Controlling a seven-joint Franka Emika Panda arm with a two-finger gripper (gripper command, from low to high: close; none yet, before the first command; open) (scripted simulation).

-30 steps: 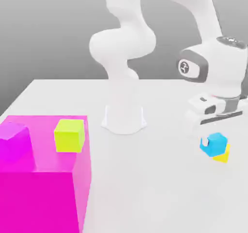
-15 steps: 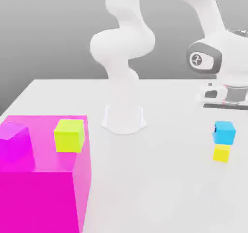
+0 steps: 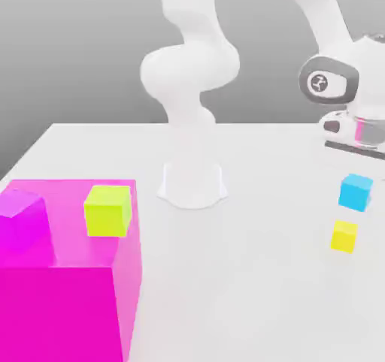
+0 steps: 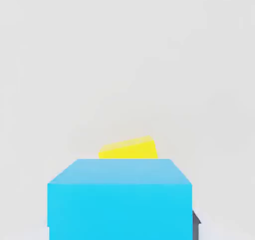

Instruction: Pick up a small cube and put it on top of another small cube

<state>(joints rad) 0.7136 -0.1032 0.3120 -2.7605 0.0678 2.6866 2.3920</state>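
Clamping the cyan-blue cube (image 3: pixel 355 194) between shut fingers, the gripper (image 3: pixel 356 180) has lifted it clear of the table (image 3: pixel 248 293). A second ago the cube sat low and skewed, pressed up against the bright yellow cube (image 3: pixel 344 236). Now it hangs square in the air, and the yellow one stands free and whole on the table. In the exterior view the hand has climbed and drifted toward 3 o'clock, and the wrist has turned with it.

By my judgement the pick is done and the carry is under way; the placing is still to come. The yellow cube lies just below the cyan one, at about 7 o'clock from it in the exterior view. In the hand view the cyan-blue cube (image 4: pixel 119 199) sits close under the camera, with the yellow cube (image 4: pixel 128 148) peeking out beyond its far edge. So the two are near but not yet lined up, and a small shift over the yellow cube should come before lowering.

Farther out, the arm's base (image 3: pixel 192 184) stands at 9 o'clock from the gripper. Well apart at 8 o'clock is the big magenta block (image 3: pixel 68 293), carrying a larger yellow-green cube (image 3: pixel 107 210) and a magenta cube (image 3: pixel 22 221). Nothing lies between the held cube and its target.
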